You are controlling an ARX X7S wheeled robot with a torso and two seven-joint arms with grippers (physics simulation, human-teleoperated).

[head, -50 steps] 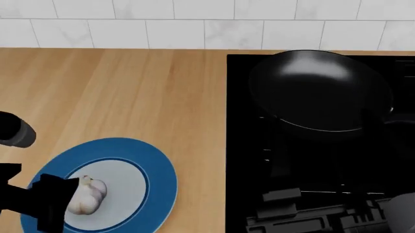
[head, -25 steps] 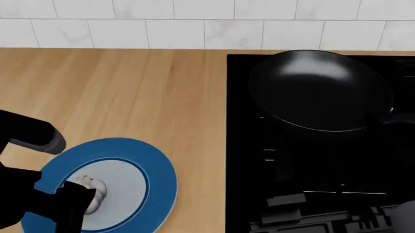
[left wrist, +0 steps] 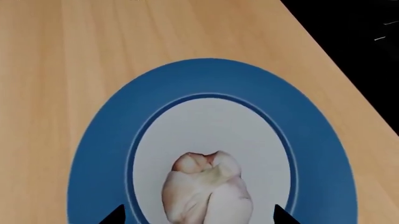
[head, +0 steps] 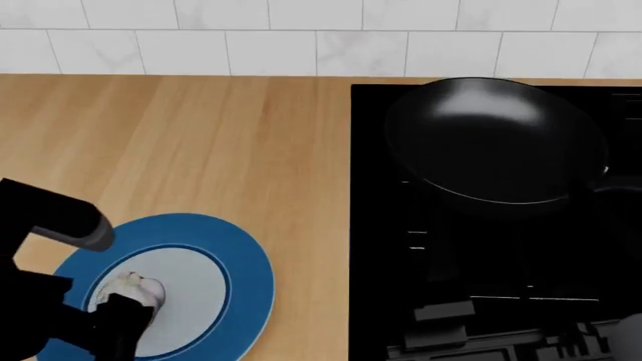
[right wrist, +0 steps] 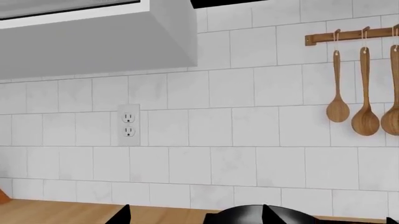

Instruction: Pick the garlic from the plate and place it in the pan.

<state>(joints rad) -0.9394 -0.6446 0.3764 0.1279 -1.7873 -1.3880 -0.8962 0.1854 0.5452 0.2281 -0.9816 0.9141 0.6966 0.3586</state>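
The garlic [left wrist: 208,190] is sitting on the pale centre of the plate [left wrist: 112,140], a bit toward the near side rather than dead centre. In the left wrist view you can see it right between the two black fingertips [left wrist: 114,216] of the left end effector [left wrist: 198,215], one tip poking in on either side of the bulb with a clear gap on both sides, so it's spread wide and not touching the garlic as far as I can see. Nothing held.

From the head view the left end effector [head: 119,320] hangs over the near-left part of the plate [head: 251,278] and covers part of the garlic [head: 140,289]; only the top of the bulb peeks out.

The plate rests on the wooden desk [head: 201,143]. The pan [head: 497,139] is well apart from it, off to the right on the black cooktop [head: 482,271], up near the tiled wall [head: 301,37].

The right end effector [right wrist: 194,215] only shows two dark tips with a wide gap between them, so spread open, holding nothing, pointed at a tiled wall with an outlet [right wrist: 128,124] and hanging wooden spoons [right wrist: 365,119].
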